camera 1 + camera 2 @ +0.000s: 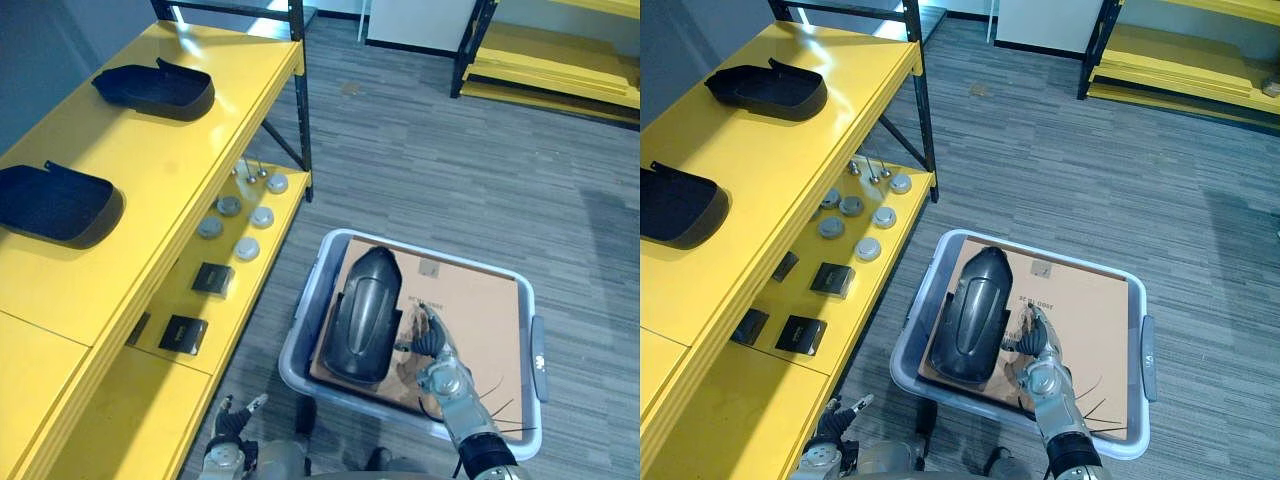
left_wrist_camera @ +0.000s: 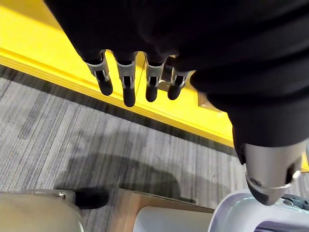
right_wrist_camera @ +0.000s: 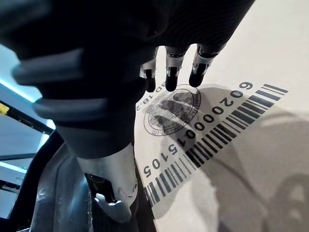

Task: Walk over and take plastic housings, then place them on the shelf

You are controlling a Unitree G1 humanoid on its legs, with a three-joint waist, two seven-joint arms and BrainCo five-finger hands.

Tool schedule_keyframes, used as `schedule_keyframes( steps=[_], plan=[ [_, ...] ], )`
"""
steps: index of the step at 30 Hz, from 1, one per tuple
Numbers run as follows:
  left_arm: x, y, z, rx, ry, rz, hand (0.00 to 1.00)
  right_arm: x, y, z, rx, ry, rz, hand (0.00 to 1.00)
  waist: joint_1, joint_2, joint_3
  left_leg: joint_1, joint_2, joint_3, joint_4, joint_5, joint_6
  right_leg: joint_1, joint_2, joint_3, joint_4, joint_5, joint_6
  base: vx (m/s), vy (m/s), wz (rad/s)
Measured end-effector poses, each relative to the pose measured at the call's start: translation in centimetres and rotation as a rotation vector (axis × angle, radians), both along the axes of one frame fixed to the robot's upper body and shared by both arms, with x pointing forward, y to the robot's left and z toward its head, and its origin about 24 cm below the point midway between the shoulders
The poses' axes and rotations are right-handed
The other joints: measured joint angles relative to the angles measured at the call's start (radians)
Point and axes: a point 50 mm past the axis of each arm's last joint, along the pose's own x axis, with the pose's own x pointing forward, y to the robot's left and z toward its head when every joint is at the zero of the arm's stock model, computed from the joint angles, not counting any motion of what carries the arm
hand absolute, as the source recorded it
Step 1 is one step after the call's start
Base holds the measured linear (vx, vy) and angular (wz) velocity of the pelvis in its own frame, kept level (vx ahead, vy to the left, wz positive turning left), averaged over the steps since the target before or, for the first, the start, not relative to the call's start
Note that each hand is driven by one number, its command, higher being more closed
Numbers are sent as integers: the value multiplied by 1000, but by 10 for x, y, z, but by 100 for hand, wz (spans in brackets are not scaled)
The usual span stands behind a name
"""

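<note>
One black plastic housing (image 1: 363,312) lies lengthwise on a sheet of cardboard (image 1: 470,310) inside a grey bin (image 1: 298,343). My right hand (image 1: 430,345) hovers just right of it, open, fingers straight above the printed cardboard (image 3: 241,159); its thumb (image 3: 113,188) sits close beside the housing's edge (image 3: 53,193), holding nothing. Two more dark housings (image 1: 155,90) (image 1: 55,205) rest on the yellow shelf's top board (image 1: 150,170). My left hand (image 1: 232,422) hangs low by the shelf's front, open and empty, fingers (image 2: 128,84) relaxed.
The shelf's lower board (image 1: 250,270) carries several round grey discs (image 1: 247,248) and small black boxes (image 1: 213,278). Grey carpet (image 1: 450,170) spreads to the right. Another yellow rack (image 1: 560,60) stands at the far back right.
</note>
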Motion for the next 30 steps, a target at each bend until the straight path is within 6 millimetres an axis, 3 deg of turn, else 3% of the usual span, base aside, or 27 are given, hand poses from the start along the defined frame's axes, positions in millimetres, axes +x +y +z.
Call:
schedule_keyframes(
  steps=[10,14,21,22,28,30],
  plan=[
    [5,-4,0,0,-1,-24,0,23,-9,6,-81,16,-22,100,2,-8,5,-13,-2,-19,0,8,6,2,6,-28,-14,0,0,7,-11,6],
    [8,-5,1,2,-9,-27,0,19,-4,-4,-44,71,-32,100,6,-13,14,-13,-2,-19,0,8,6,4,5,-29,-14,0,0,0,0,0],
    [8,-4,1,3,-10,-27,0,21,-9,-3,19,68,-93,100,4,-15,15,-12,-5,-19,0,12,0,3,1,-29,-10,0,0,-33,10,1],
    [8,-4,1,3,-11,-27,0,21,-10,-1,39,58,-110,0,-1,-15,15,-12,-4,-19,0,13,-1,3,0,-28,-9,0,0,-50,10,0],
    [8,-4,1,0,-11,-23,0,22,-28,47,131,-225,-211,0,-7,-15,15,-8,-1,-15,0,13,-2,1,0,-20,-3,0,0,-31,5,-3],
    [8,-4,2,-1,-11,-22,0,19,-30,54,149,-271,-219,0,-9,-15,15,-5,0,-10,0,13,-2,2,0,-17,-1,0,0,-12,2,-6]
  ],
)
